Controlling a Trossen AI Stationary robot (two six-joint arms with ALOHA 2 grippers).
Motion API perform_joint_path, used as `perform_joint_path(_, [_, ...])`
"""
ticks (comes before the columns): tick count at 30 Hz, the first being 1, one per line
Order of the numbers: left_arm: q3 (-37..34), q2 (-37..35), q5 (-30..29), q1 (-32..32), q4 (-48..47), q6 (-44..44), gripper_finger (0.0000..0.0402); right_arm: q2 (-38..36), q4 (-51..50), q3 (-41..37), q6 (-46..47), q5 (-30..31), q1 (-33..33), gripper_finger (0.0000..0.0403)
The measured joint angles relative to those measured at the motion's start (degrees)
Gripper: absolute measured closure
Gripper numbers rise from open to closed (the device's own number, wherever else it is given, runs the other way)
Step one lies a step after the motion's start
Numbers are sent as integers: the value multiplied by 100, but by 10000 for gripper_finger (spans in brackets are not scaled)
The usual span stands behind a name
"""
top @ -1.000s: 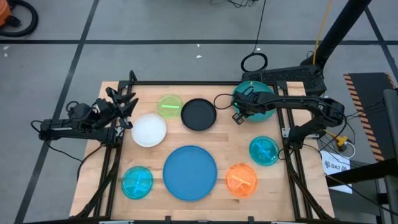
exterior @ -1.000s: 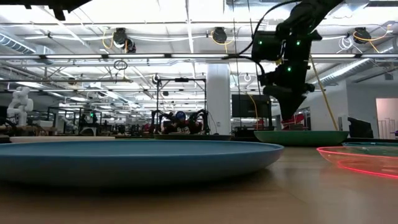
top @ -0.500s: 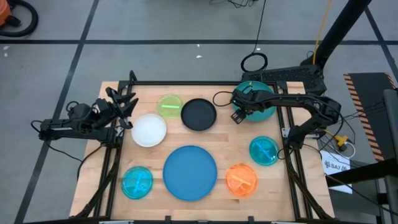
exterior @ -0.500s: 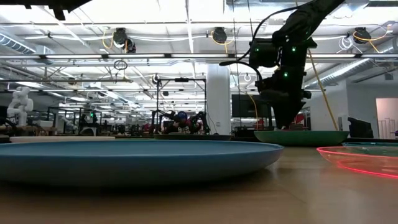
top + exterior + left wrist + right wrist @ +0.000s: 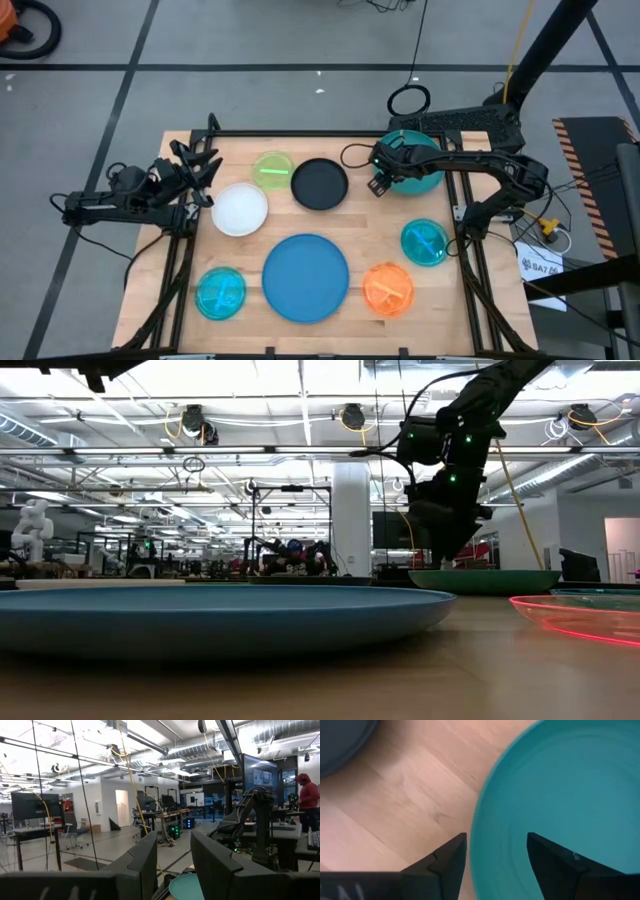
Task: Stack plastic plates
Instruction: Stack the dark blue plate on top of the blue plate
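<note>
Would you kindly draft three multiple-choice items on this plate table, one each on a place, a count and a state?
1. Which plate lies nearest the right tool?
A. the large round teal plastic plate
B. the small orange plate
C. the small green plate

2. How many plates lie on the wooden table?
A. six
B. eight
C. ten

3. How does the right tool stand?
A. shut on the black plate
B. open, straddling the teal plate's rim
C. holding a plate aloft

Answers:
1 A: the high view shows the tool at that plate's left edge.
2 B: the high view shows eight, none stacked.
3 B: in the right wrist view its fingers stand apart, one on either side of the rim.
</note>
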Motion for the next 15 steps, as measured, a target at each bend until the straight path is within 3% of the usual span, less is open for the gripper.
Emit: perform_joint_path(15, [0,0,-1,0,-12,-7,275,899,288,-2,-49,1,11,206])
